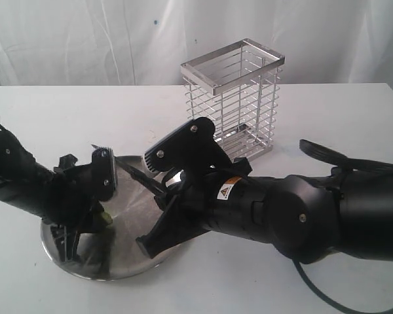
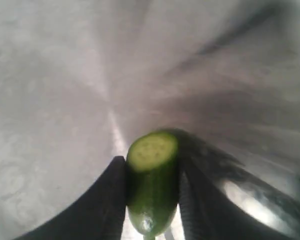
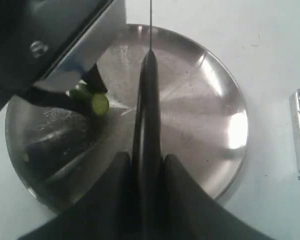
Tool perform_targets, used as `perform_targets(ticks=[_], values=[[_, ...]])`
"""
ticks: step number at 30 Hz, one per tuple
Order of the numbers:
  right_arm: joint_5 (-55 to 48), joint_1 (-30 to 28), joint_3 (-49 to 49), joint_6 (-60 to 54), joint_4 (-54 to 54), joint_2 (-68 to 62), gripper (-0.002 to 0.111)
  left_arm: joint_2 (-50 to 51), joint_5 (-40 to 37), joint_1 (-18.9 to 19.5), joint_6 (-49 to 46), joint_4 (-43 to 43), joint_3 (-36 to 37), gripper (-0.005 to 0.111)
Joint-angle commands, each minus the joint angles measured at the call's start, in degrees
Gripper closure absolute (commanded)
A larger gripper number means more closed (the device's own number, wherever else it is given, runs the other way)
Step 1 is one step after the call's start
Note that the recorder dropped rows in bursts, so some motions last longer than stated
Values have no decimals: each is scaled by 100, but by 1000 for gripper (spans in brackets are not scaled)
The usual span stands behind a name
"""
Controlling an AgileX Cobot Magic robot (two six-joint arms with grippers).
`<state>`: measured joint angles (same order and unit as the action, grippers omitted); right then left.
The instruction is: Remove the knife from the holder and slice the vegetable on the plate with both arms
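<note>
Since the holder (image 1: pixel 239 98) stands knifeless behind the plate (image 1: pixel 111 273), pickup is done. Left wrist: left gripper (image 2: pixel 151 172) clamped on the vegetable (image 2: pixel 152 150) (cut face showing). Right wrist: right gripper (image 3: pixel 146 159) grips the knife (image 3: pixel 149 90) over the plate, just beside the vegetable; further slices probably left.

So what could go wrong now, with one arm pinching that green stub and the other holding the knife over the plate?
1. The vegetable is a short glossy stub pinched between the fingers of the left gripper; pressure from the knife might squirt it out.
2. Little of it sticks out past those fingers, so the blade in the right gripper could hit them.
3. The plate seems unfixed and might slide under the cut.
</note>
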<state>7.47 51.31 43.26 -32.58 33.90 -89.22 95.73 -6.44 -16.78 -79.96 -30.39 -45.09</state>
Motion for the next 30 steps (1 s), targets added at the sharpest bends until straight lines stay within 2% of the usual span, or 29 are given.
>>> perform_targets(ticks=[1,3,4,7,9,15,20,23,27,30], values=[[39,-1,4,-55,3,62,108,-15,545,11,1455,-114,36,89],[53,-1,4,-55,3,62,108,44,556,11,1627,-114,36,89],[51,-1,4,-30,3,62,108,139,556,11,1819,-114,36,84],[-93,-1,4,-31,3,62,108,381,690,11,2337,-114,36,55],[-197,-1,4,-112,3,62,108,356,781,11,2577,-114,36,47],[-311,-1,4,-381,-90,62,108,-140,782,11,2742,-114,36,48],[-716,-1,37,-768,-90,62,108,-930,165,11,2742,-114,36,48],[-868,11,37,-780,-90,62,108,-1411,134,36,2744,-114,36,48],[-747,198,37,-770,-90,147,108,-1918,18,415,3139,-114,36,48],[-372,533,37,-770,116,171,108,-2016,-536,897,3518,-102,36,48]])
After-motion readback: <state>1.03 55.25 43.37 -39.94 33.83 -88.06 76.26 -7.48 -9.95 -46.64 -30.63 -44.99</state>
